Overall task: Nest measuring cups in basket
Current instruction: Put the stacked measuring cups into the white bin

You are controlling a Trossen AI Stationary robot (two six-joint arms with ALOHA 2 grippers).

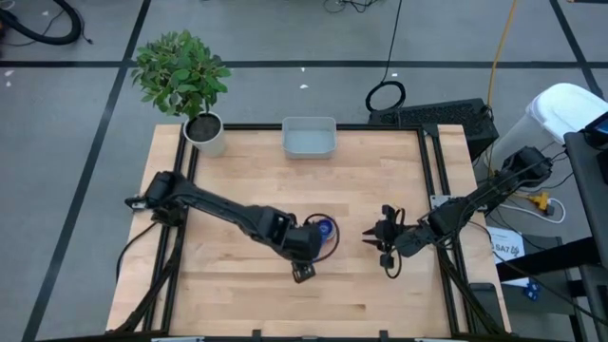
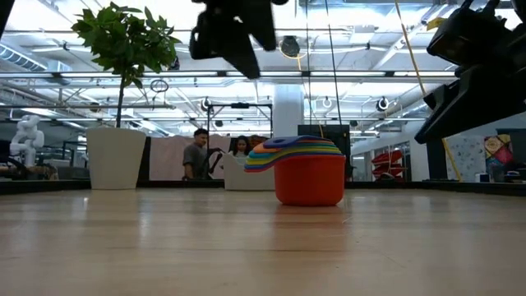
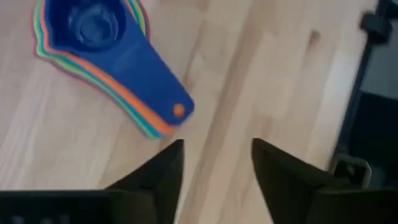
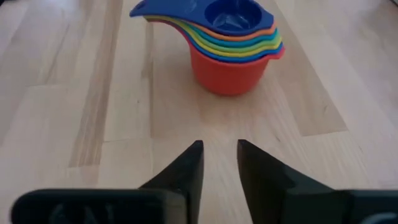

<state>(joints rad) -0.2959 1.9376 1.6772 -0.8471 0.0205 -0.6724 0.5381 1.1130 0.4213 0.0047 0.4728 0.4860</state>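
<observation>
The measuring cups (image 1: 325, 228) stand nested in one stack on the bare table near its middle. The red cup (image 4: 231, 71) is at the bottom and the dark blue cup (image 3: 93, 28) on top, and their handles (image 3: 155, 102) fan out to one side. The basket (image 1: 309, 138) stands empty at the table's far edge. My left gripper (image 3: 217, 149) is open and hovers above the table just left of the stack (image 2: 308, 173), off the handle ends. My right gripper (image 4: 219, 146) is open and empty to the right of the stack.
A white pot with a green plant (image 1: 207, 133) stands at the far left corner, left of the basket. Black frame rails (image 1: 432, 190) run along the table's left and right sides. Bare wood lies between the stack and the basket. People show in the room behind the table in the low view (image 2: 197, 152).
</observation>
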